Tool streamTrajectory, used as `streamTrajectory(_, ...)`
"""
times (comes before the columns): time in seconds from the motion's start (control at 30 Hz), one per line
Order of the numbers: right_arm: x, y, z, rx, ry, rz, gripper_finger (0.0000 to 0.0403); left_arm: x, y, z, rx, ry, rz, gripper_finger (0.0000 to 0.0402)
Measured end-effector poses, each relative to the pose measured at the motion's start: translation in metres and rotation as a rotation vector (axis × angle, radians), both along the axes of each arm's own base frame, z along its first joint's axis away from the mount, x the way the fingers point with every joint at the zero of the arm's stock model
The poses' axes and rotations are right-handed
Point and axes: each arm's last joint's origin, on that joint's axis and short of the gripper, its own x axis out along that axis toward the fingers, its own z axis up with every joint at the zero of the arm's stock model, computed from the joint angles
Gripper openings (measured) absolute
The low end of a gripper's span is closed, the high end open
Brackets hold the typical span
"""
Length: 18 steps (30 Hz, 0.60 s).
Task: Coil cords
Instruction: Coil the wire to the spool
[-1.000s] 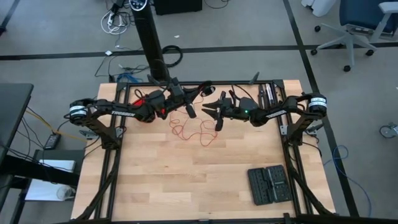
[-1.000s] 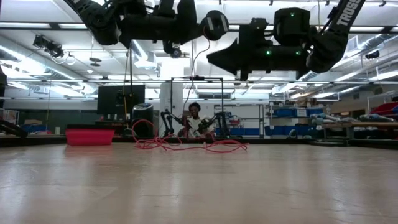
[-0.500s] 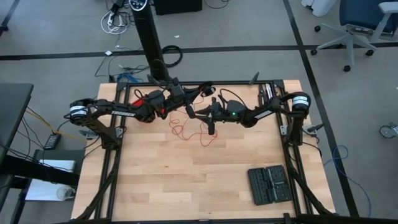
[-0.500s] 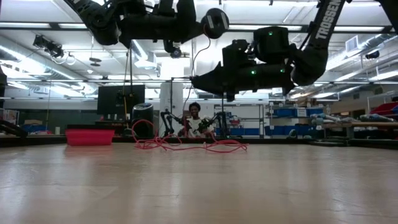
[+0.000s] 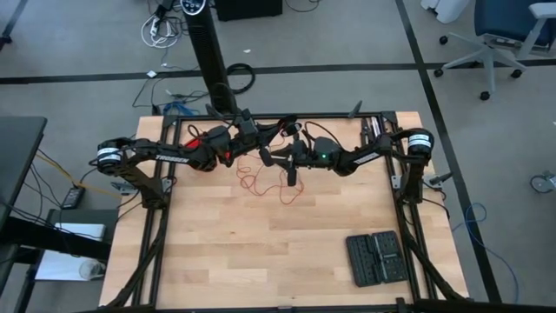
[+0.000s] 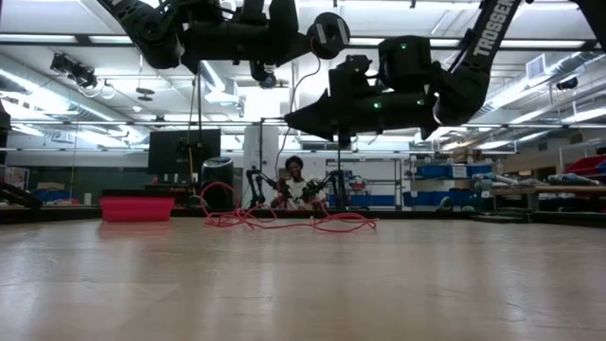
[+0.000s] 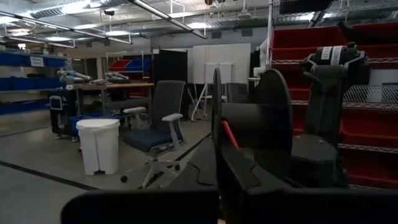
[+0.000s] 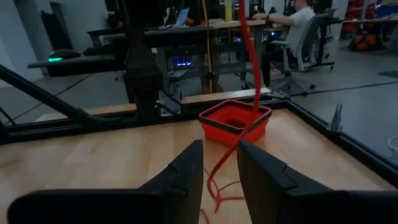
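right gripper (image 8: 219, 163) part open, the red wire (image 8: 244, 118) between its fingers, untouched; left gripper (image 5: 266, 153) closed. right arm has moved leftward.

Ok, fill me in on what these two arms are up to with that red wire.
Both arms are raised over the far part of the table. The left gripper is shut and holds a dark spool that the red wire runs up to. The right gripper is open right beside it, with the hanging strand passing between its fingers but not pinched. The rest of the wire lies in loose loops on the table, not yet coiled.
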Motion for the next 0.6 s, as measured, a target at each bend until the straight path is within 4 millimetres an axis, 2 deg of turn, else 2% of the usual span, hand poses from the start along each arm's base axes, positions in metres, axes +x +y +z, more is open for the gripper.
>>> streamTrajectory(0.23, 0.0071, -0.0030, 0.0043, -0.019, 0.030, -0.044, 0.0089, 0.0000, 0.0000, -0.0001, 0.000, 0.001, 0.000, 0.0001)
streamTrajectory(0.33, 0.0076, -0.0034, 0.0044, -0.024, 0.035, -0.053, 0.0065, 0.0001, 0.0000, -0.0003, 0.000, 0.002, 0.000, 0.0001)
streamTrajectory(0.43, 0.0075, -0.0035, 0.0023, -0.021, 0.057, -0.053, 0.0017, 0.0001, 0.0000, -0.0004, 0.003, 0.005, 0.001, 0.0001)
streamTrajectory(0.6, 0.0064, -0.0045, -0.0043, -0.015, 0.130, -0.055, 0.0005, 0.0010, 0.0000, -0.0040, -0.004, 0.043, -0.006, 0.0001)
